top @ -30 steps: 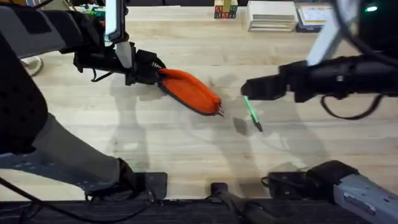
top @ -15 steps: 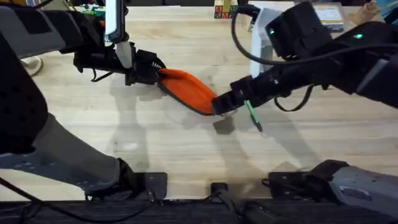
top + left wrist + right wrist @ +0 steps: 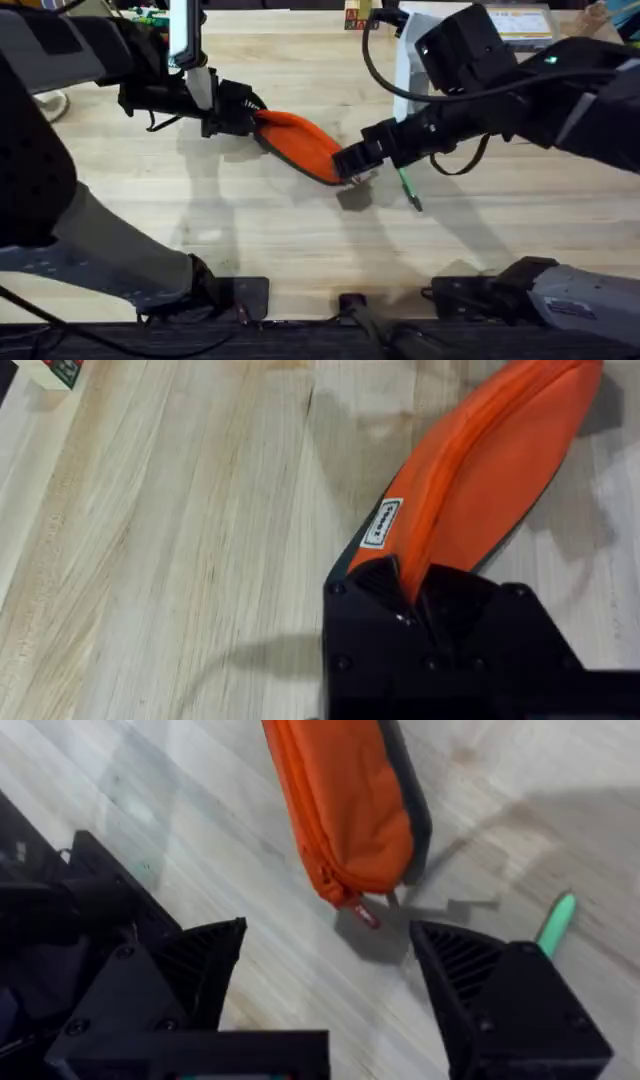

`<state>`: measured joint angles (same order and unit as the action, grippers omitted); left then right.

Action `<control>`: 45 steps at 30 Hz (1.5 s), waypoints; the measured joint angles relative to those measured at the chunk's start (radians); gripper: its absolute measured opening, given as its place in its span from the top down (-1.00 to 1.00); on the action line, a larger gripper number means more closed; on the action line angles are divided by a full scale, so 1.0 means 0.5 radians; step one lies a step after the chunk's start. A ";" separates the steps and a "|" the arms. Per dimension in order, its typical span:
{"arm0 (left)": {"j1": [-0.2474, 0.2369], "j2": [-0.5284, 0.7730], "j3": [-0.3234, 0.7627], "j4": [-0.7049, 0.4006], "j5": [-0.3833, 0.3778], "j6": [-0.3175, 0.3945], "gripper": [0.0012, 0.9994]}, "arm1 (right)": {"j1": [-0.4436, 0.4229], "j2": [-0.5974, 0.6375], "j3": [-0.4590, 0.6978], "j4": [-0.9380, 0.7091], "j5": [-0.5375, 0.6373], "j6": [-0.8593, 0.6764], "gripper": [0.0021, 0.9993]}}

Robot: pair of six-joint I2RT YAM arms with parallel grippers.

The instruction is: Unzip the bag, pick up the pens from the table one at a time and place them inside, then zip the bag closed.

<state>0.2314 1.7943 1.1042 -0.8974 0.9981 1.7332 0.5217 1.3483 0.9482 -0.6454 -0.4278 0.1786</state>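
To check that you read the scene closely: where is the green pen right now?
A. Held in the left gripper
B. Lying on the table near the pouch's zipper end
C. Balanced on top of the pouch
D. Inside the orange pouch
B: the green pen lies flat on the wooden table, just beyond the zipper end of the orange pouch, touching neither gripper.

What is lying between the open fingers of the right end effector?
In the right wrist view, the zipper pull at the end of the orange bag lies between the right end effector's fingers, over bare table.
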 joint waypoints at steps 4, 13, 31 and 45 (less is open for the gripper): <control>0.000 0.000 0.000 0.000 0.000 -0.001 0.92 | 0.000 0.017 0.001 0.075 0.000 0.012 -1.00; 0.000 0.000 0.000 0.000 0.000 0.000 0.92 | 0.045 0.220 0.002 0.137 -0.002 0.033 -1.00; 0.001 0.000 0.000 0.003 -0.001 0.000 0.92 | 0.107 0.291 0.002 0.235 0.030 0.067 -0.04; 0.002 0.000 0.000 0.014 0.000 0.000 0.92 | 0.108 0.291 0.002 0.243 -0.008 0.122 0.86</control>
<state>0.2325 1.7943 1.1042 -0.8906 0.9981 1.7332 0.5758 1.4937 0.9493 -0.5240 -0.4320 0.2398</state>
